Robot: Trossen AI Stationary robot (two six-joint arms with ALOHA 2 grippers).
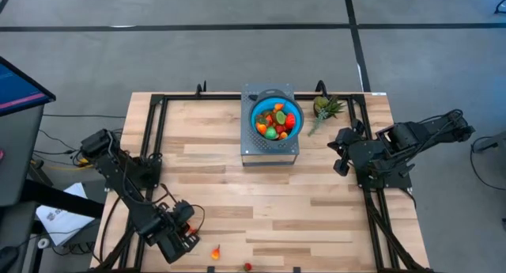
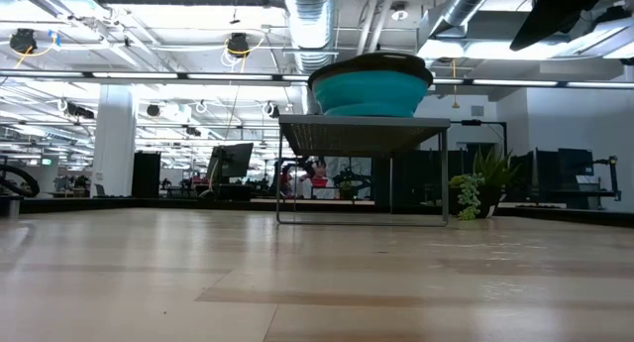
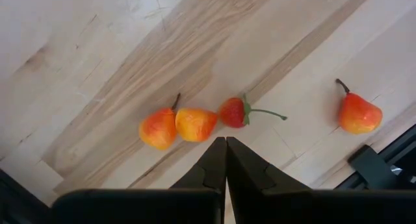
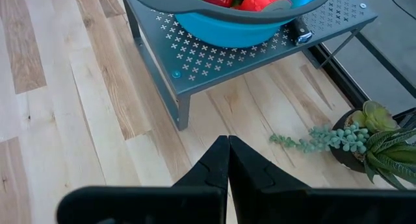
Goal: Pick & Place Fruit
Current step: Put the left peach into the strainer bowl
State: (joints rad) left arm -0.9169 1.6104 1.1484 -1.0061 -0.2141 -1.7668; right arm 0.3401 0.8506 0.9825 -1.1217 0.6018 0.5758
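a wooden counter seen from above. at its near left corner, the left tool is clenched and empty, pointing down at the wood. just past its tips lie three fruits in a touching row: an orange pear, an orange-yellow fruit and a strawberry. a second pear lies apart, near the counter's edge. at the far middle, a blue bowl heaped with fruit sits on a grey metal stand. a small potted plant stands beside the stand. at the right edge, the right tool is clenched and empty, near the stand.
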